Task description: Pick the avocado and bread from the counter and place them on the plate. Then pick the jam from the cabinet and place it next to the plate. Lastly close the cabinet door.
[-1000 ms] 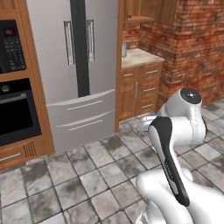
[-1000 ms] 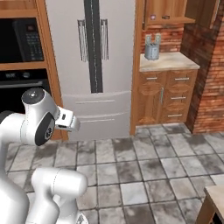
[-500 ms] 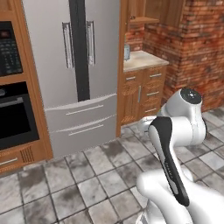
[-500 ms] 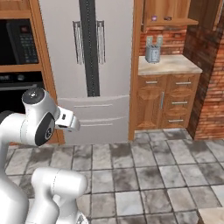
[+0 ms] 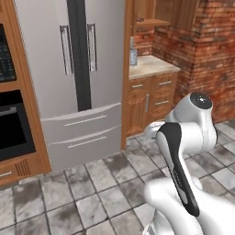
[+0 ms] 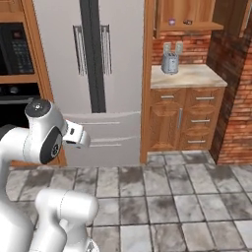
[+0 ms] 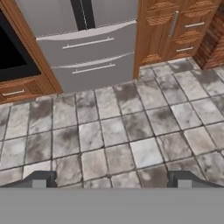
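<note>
Driving toward the work area is, we judge, the step in hand. Our gripper hangs over the tiled floor with its fingers spread wide and holding nothing. We see a short desk beside the fridge, carrying a grey toaster; we cannot find the plate, avocado or bread there. We keep the arm tucked and steer past the fridge.
</note>
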Tool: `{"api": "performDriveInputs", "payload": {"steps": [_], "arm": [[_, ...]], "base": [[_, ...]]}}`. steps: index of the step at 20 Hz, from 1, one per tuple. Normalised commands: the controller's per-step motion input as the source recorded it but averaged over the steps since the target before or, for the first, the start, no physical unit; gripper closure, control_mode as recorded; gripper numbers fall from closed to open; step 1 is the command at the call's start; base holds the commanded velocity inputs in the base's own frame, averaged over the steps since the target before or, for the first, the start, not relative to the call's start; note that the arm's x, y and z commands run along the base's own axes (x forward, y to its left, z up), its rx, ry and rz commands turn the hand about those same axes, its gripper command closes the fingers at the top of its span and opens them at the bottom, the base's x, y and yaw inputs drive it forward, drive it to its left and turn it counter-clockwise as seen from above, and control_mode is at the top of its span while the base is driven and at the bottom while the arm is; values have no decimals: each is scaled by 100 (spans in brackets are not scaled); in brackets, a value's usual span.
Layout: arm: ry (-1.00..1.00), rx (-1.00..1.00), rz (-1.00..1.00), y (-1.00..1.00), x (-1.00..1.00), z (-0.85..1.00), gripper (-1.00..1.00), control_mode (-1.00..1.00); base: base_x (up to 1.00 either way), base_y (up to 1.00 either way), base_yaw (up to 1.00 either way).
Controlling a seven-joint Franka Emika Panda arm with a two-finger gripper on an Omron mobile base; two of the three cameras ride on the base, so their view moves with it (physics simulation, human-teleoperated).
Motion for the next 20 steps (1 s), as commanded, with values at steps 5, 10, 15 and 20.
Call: {"api": "performDriveInputs", "payload": {"steps": [5, 10, 15, 20], "arm": [[0, 0, 0, 0, 0, 0, -100, 100], [0, 0, 0, 0, 0, 0, -100, 100], [0, 0, 0, 0, 0, 0, -100, 100], [0, 0, 0, 0, 0, 0, -100, 100]], "base": [[53, -33, 6], [46, -36, 6], [47, -45, 8], [53, -51, 9]]}}
